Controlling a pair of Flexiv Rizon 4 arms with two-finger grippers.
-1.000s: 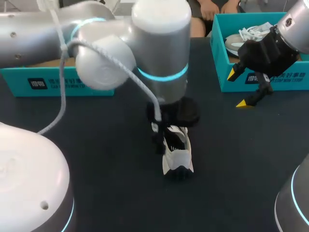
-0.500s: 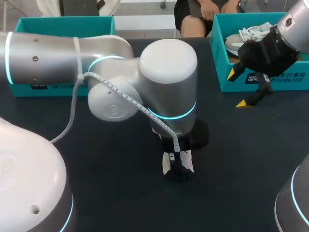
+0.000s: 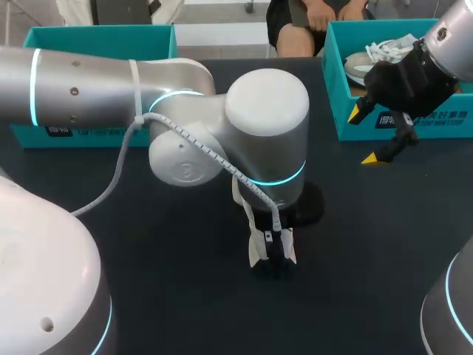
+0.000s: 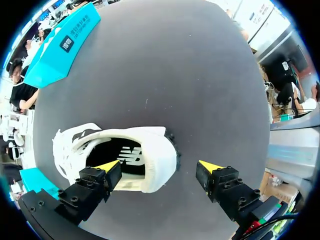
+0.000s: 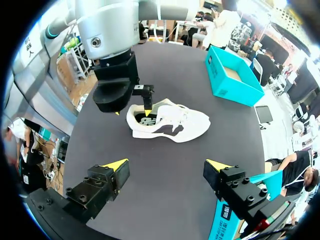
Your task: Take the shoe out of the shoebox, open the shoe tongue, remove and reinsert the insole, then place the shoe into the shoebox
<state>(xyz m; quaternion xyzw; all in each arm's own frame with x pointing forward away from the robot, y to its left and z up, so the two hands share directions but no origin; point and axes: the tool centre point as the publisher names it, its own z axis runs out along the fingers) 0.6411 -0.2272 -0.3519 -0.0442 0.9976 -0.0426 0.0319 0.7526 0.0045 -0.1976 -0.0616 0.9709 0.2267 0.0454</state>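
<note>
White shoe (image 4: pixel 150 145), its heel wall between the left pincer (image 4: pixel 159 166)'s wide-apart tips.

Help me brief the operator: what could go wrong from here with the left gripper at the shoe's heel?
1. The left gripper straddles only the heel of the shoe, one finger inside. Closing there may drag or tip the shoe on the table.
2. The right gripper hangs open, away from the shoe, so nothing would steady it.
</note>
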